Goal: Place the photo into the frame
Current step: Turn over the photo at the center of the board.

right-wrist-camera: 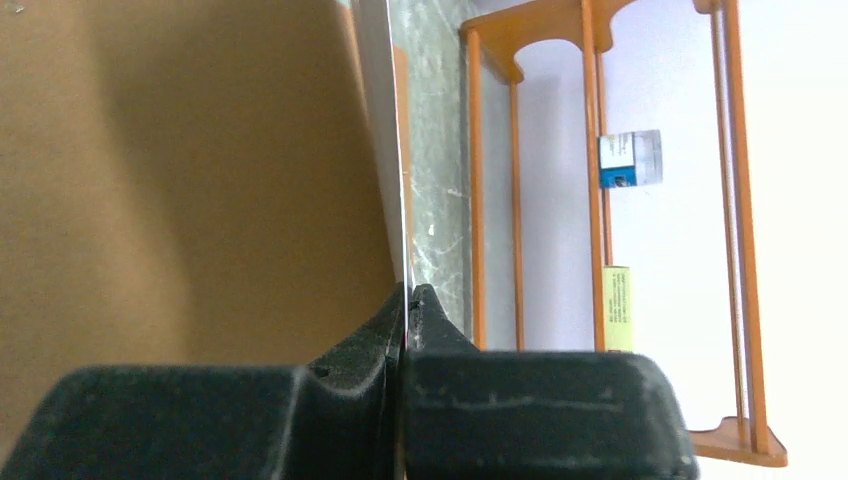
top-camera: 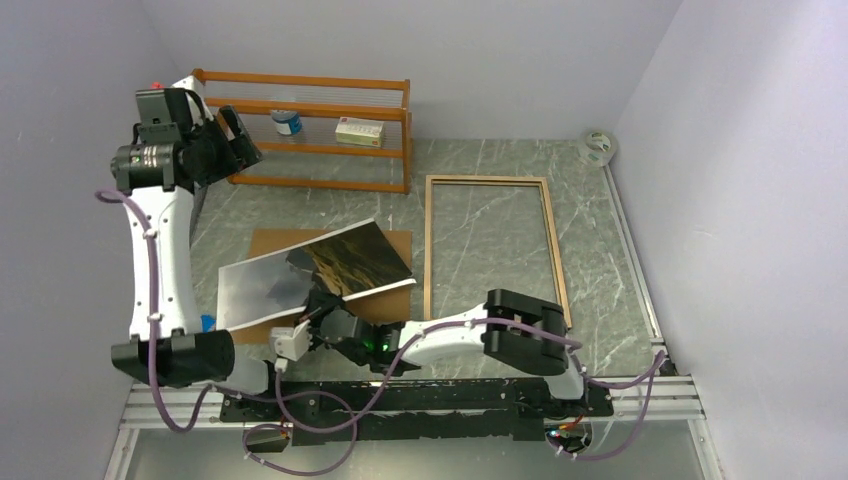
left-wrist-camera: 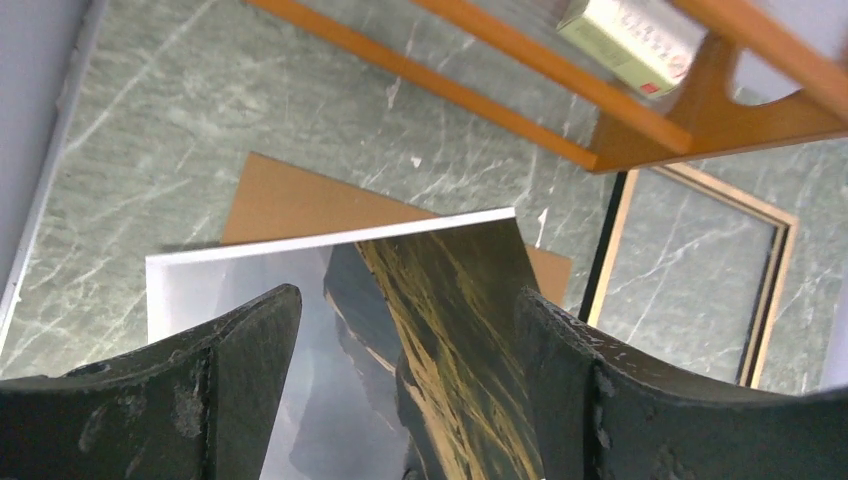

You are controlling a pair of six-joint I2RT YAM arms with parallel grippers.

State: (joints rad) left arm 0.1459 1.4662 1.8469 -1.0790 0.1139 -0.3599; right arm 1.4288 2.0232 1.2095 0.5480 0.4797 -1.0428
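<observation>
The photo (top-camera: 330, 265) of grey mountains and golden grassland lies picture side up and tilted over the brown backing board (top-camera: 268, 245). Its near edge is lifted. My right gripper (top-camera: 318, 308) is shut on that near edge. In the right wrist view the fingers (right-wrist-camera: 405, 300) pinch the thin white sheet (right-wrist-camera: 385, 150) edge-on. The frame (top-camera: 429, 250) lies flat to the right, wood-coloured side up and empty. My left gripper (top-camera: 240, 135) is open and empty, raised high by the rack. Its wrist view looks down between the jaws on the photo (left-wrist-camera: 440, 320), the board (left-wrist-camera: 290, 200) and the frame (left-wrist-camera: 770, 290).
An orange-brown wooden rack (top-camera: 320, 130) stands at the back left, holding a blue-labelled jar (top-camera: 287, 122) and a small box (top-camera: 360, 132). A tape roll (top-camera: 598, 147) sits in the back right corner. Walls close in on both sides.
</observation>
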